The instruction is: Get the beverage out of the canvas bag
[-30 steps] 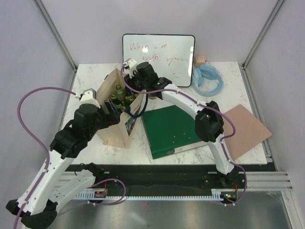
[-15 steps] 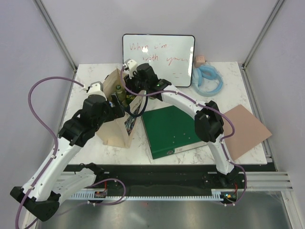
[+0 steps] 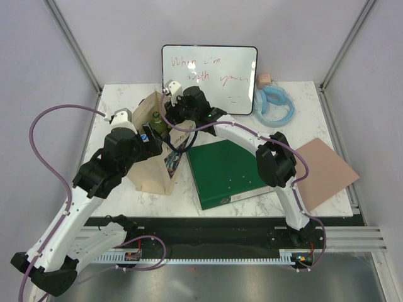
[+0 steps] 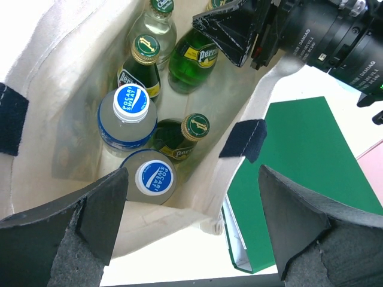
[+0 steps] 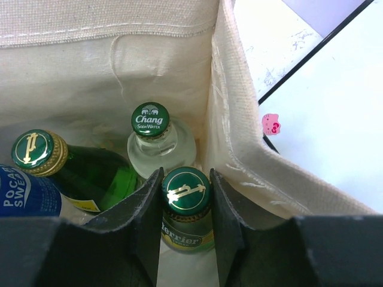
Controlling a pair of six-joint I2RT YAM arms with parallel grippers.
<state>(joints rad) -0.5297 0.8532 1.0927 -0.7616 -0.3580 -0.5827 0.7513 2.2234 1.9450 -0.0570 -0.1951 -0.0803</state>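
We took the green Perrier bottle (image 5: 185, 194) to be the beverage nearest to hand. It stood upright inside the canvas bag (image 5: 108, 27), its cap directly between the fingers of the right gripper (image 5: 185, 173). The fingers lay close against both sides of the cap, but we could not tell whether they pressed on it.

We judged the bottle to be glass: heavy if full, rigid, smooth and breakable. A hold on the cap alone looked apt to slip, and the neck just under the cap's lip seemed the safer place. A clear Chang bottle (image 5: 150, 122) stood just beyond the fingertips and might knock on lifting.

The left gripper (image 4: 191, 179) hung with its fingers spread wide above the bag's rim, the Pocari Sweat bottles (image 4: 131, 101) below it. We expected the bag's soft walls to give and drag.
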